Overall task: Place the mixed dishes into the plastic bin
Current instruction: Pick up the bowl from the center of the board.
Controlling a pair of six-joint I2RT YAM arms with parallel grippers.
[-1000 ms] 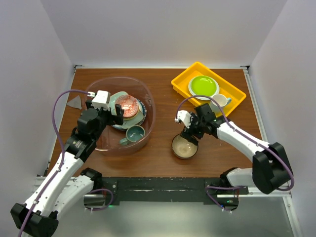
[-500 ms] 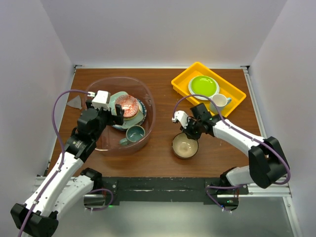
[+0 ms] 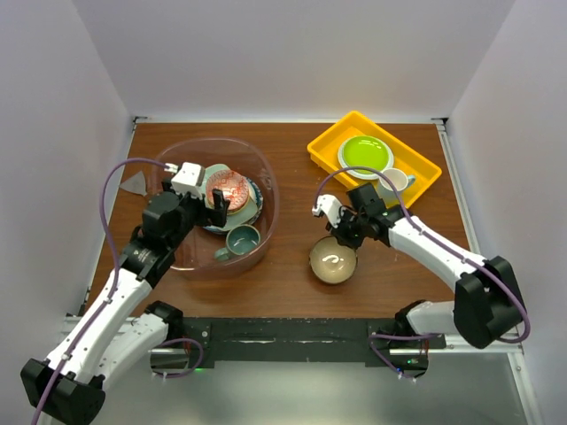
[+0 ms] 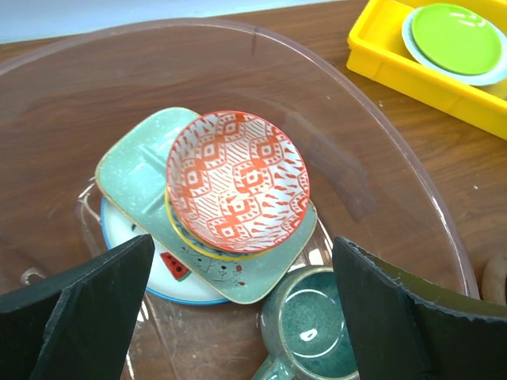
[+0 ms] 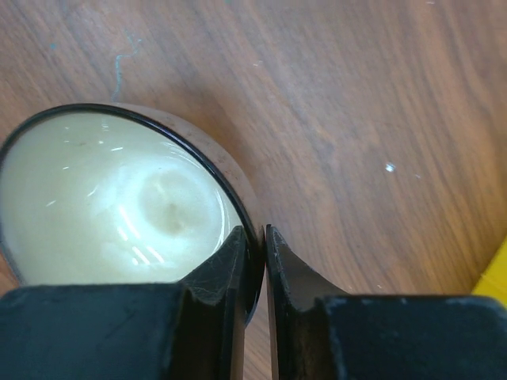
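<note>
Starting with the biggest thing, the plastic bin [image 3: 182, 258] sits on the left of the table [image 3: 292, 159]. My left gripper [image 4: 243, 241] hangs inside it, jaws wide apart and holding nothing, over the mint dish [image 4: 139, 162], red patterned bowl [image 4: 238, 182] and teal mug [image 4: 305, 324]. Right of the bin, toward the near edge, the cream bowl [image 5: 111, 206] looks to rest on the wood, and my right gripper [image 5: 255, 233] pinches its far rim between nearly closed fingers. I judge that one-sided pinch risky. The glazed bowl could swing or slip on lifting, clip the bin wall, or meet the left arm inside.
</note>
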